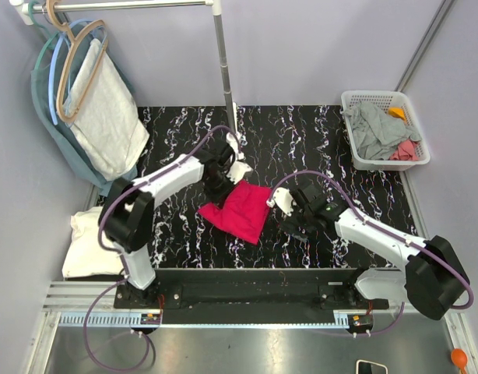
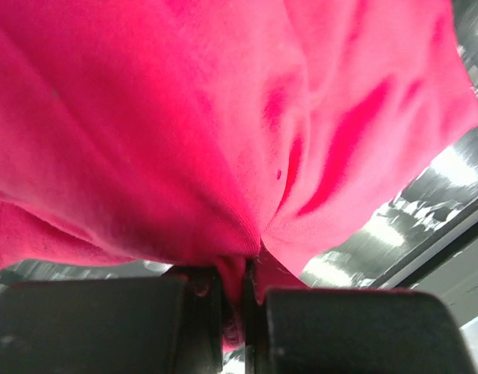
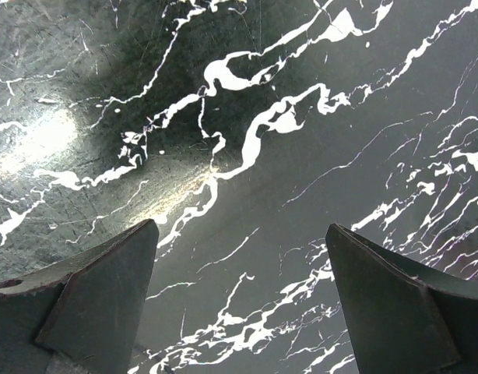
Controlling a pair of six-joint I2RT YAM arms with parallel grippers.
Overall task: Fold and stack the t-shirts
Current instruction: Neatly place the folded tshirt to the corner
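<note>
Our left claw (image 2: 240, 300) is clamped tight on a fold of the crimson t-shirt (image 2: 223, 140), the rest spreading out from its tips across the black marble table (image 1: 325, 140). Beyond the shirt's other edge our right claw (image 3: 240, 296) gapes wide, holding nothing. We'd carry this fold over level and slowly, so it doesn't bunch

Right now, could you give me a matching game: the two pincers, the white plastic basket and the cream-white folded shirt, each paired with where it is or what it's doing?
Things:
1. left pincer
2. right pincer
3. white plastic mesh basket
4. cream-white folded cotton shirt

Place or state:
A. open above the bare black marbled tabletop
B. at its far right corner
C. shut on the bright red cotton t-shirt
D. beside its near left edge

Pairs: 1-C, 2-A, 3-B, 4-D.
</note>
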